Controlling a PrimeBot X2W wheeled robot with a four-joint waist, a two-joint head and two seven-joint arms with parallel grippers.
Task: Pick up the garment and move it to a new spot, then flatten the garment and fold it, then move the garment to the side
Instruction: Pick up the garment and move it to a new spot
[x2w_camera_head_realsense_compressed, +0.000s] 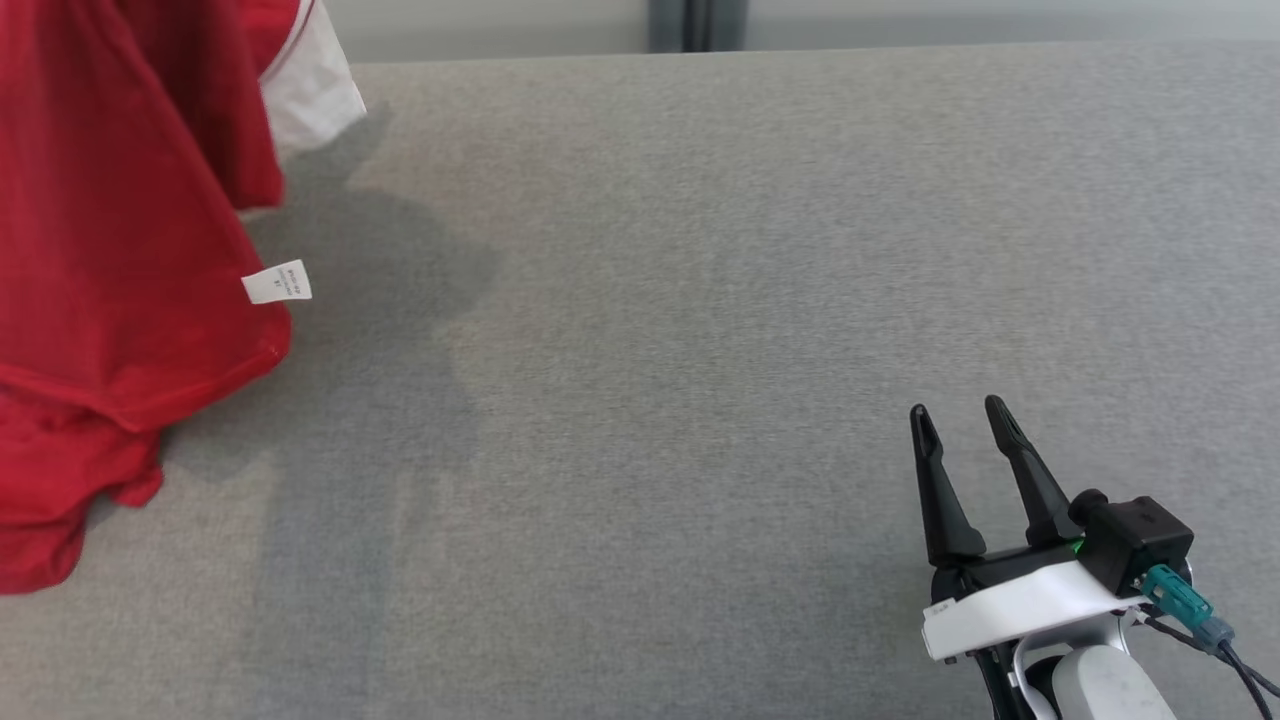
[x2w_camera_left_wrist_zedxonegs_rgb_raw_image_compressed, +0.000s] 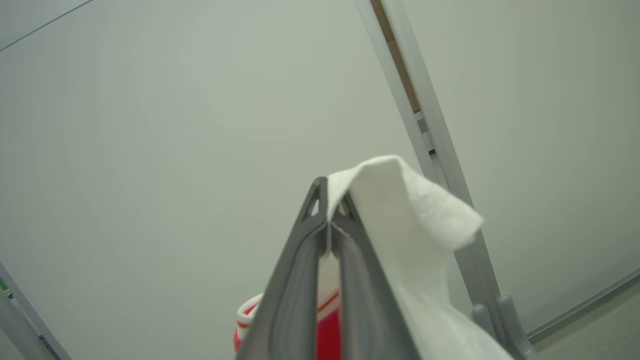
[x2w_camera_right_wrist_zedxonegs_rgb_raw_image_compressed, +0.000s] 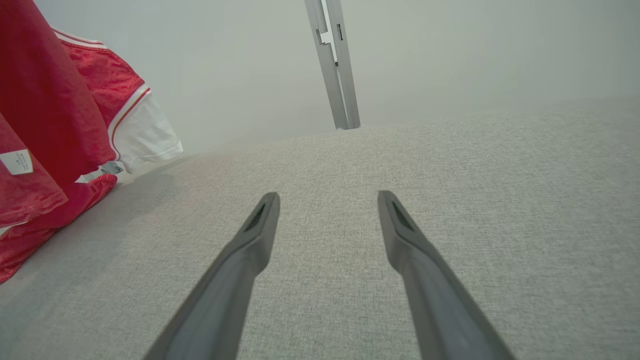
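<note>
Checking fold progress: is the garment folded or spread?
Neither: the garment hangs bunched from the shut left gripper, bottom pooled on the grey surface.

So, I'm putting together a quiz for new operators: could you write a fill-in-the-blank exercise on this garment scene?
1. The left gripper is shut on a ____ part of the garment.
2. The right gripper is ____ and holds nothing.
3. Most of the garment is ____ in colour.
4. The garment's lower folds rest on a ____ fabric surface.
Missing words: white; open; red; grey.
</note>
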